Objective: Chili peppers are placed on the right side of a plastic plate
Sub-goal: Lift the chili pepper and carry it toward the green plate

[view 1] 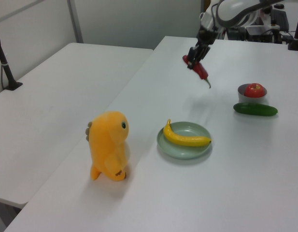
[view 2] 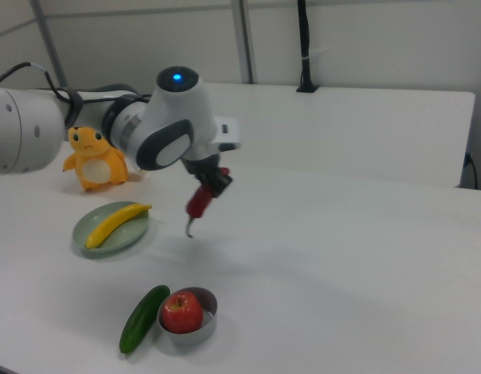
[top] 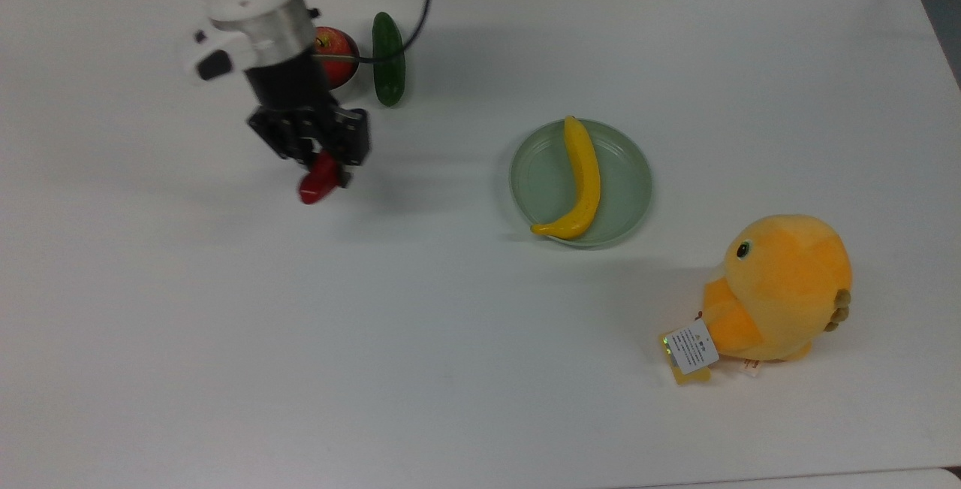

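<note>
in the top view i saw my black two-finger gripper (top: 321, 161) clamped on the long glossy dark-red chili (top: 318, 179), well to the top view's left of the round pale green plastic plate (top: 625, 173) holding a yellow banana (top: 582, 181). in the left view the chili (view 1: 199, 70) hung tilted above the white table (view 1: 245, 183). in the right view its green stem (view 2: 191, 227) pointed down, right of the plate (view 2: 127, 238).

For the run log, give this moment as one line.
gripper: shut on chili pepper | held above table | plastic plate: holds banana
</note>
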`<state>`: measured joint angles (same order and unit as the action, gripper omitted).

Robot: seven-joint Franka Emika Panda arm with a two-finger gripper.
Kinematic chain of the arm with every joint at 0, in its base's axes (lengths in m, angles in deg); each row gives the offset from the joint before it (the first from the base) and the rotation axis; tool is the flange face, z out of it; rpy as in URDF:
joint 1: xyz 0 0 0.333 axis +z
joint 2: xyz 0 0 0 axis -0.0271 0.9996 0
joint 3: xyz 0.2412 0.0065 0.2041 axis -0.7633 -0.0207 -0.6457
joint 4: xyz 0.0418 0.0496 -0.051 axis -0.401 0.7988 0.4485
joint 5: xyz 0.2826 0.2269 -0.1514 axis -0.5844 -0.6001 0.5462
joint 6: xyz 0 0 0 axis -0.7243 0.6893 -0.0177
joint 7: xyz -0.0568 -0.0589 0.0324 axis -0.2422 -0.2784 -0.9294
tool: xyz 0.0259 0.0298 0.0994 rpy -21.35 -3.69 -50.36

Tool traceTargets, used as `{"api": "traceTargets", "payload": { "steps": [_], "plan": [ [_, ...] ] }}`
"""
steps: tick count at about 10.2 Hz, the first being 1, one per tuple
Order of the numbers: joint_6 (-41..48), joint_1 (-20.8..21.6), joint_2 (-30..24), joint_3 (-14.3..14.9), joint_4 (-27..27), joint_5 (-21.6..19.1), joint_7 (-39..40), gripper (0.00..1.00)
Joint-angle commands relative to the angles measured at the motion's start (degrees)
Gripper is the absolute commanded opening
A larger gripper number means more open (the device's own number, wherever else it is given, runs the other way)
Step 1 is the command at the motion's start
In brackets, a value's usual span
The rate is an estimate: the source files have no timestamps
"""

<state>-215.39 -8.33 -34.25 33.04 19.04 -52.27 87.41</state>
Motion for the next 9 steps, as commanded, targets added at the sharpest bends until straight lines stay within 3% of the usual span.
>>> {"api": "traceTargets", "payload": {
  "steps": [1, 3, 9],
  "plan": [
    [-0.94, 4.13, 1.43, -2.78, -0.04, -1.26, -5.3, 0.07],
    [-0.77, 5.45, 2.49, -4.97, 0.39, -1.18, -5.66, 0.07],
    [-0.07, 8.36, 5.74, -5.42, 2.41, -0.39, -6.71, 0.11]
  ]
}}
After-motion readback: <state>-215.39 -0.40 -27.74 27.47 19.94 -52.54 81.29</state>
